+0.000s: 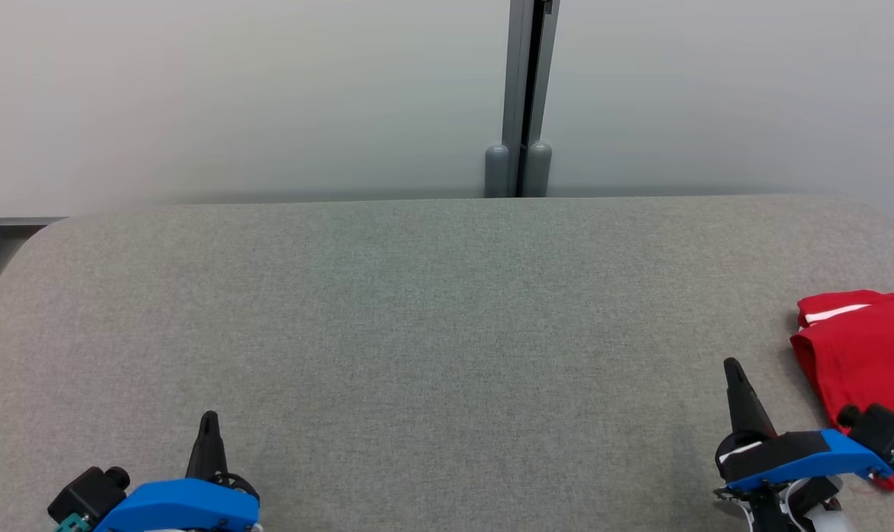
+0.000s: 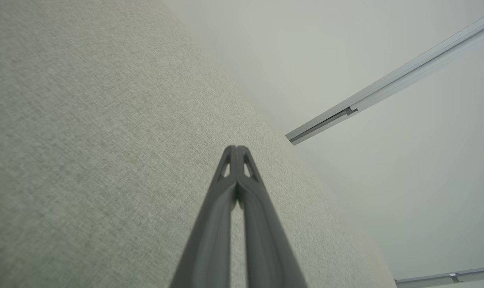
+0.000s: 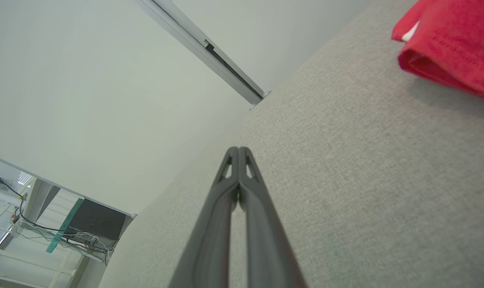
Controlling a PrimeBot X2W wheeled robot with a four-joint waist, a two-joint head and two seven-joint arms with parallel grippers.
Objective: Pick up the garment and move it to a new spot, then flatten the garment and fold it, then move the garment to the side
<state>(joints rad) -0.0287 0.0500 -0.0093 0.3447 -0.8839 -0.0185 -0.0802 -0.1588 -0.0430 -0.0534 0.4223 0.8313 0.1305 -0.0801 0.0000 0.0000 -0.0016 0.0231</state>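
Note:
The garment (image 1: 864,355) is red with a white stripe and lies folded at the right edge of the grey table (image 1: 432,310); in the right wrist view the garment (image 3: 454,44) sits at the upper right. My right gripper (image 1: 732,366) hovers just left of it, apart from the cloth, its fingers pressed together and holding nothing (image 3: 238,150). My left gripper (image 1: 209,418) is low at the near left of the table, also shut and empty (image 2: 237,148).
A pale wall with a grey vertical post (image 1: 522,96) stands behind the table's far edge. The table's corners are rounded. In the right wrist view a stand with a dark box and cables (image 3: 94,224) lies beyond the table's end.

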